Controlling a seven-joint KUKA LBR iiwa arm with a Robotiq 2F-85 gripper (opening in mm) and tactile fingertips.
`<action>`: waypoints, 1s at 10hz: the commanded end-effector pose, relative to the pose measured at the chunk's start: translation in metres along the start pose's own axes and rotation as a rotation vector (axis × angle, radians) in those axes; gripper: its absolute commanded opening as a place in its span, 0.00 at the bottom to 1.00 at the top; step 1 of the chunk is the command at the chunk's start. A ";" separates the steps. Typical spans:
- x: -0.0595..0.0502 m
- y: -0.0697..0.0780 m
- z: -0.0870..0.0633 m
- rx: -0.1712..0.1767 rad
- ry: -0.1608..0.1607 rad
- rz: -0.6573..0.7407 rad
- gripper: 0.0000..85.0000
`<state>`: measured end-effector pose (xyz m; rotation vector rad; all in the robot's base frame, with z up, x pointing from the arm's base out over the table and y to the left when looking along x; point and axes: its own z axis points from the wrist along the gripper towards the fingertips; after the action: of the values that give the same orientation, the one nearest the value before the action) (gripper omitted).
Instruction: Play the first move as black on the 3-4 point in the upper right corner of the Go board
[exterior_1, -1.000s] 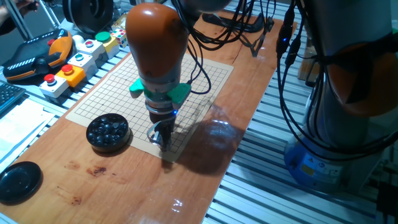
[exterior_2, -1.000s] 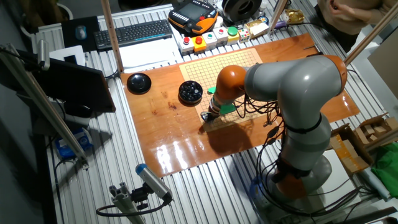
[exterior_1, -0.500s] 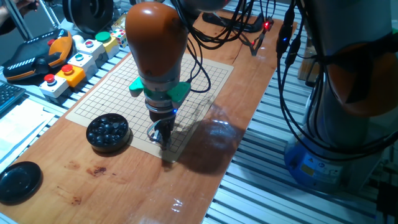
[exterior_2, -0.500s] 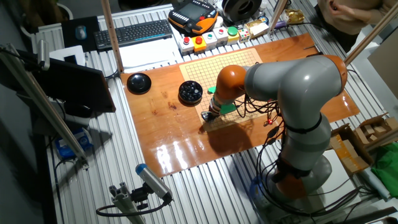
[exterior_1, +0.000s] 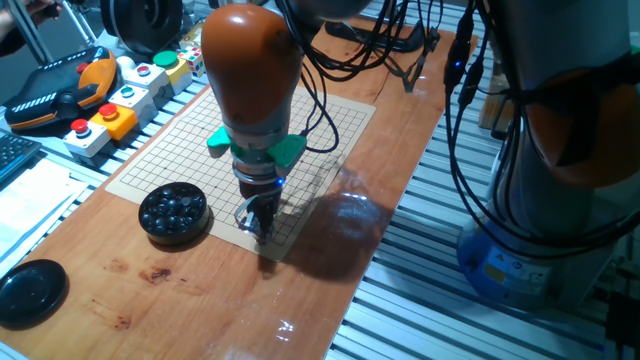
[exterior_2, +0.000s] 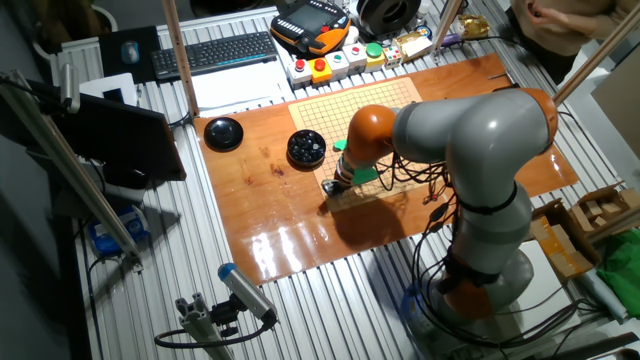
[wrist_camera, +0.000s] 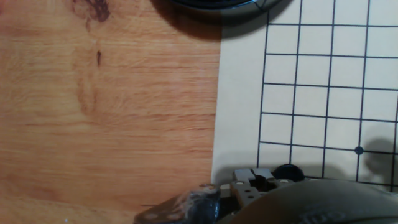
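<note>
1. The tool's tip is empty, low over the Go board (exterior_1: 330, 115) near its corner.
2. The tool (exterior_1: 258, 222) appears clenched on nothing, pointing straight down.
3. The bowl of stones (exterior_1: 173, 212) rests on the counter (exterior_1: 200, 290) at nine o'clock from the tool.
4. Compared with a second ago, nothing has visibly moved.

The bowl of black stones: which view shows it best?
One fixed view: the bowl sits whole and unobstructed beside the Go board, stones visible inside. The other fixed view shows it small and distant. The hand view catches only its rim.
</note>
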<state>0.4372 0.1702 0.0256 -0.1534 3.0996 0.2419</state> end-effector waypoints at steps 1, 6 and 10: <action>-0.001 -0.001 0.001 0.002 -0.003 0.000 0.01; -0.003 -0.008 0.000 0.016 -0.007 -0.007 0.01; -0.004 -0.012 0.000 0.020 -0.009 -0.010 0.01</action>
<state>0.4422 0.1589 0.0234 -0.1670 3.0892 0.2111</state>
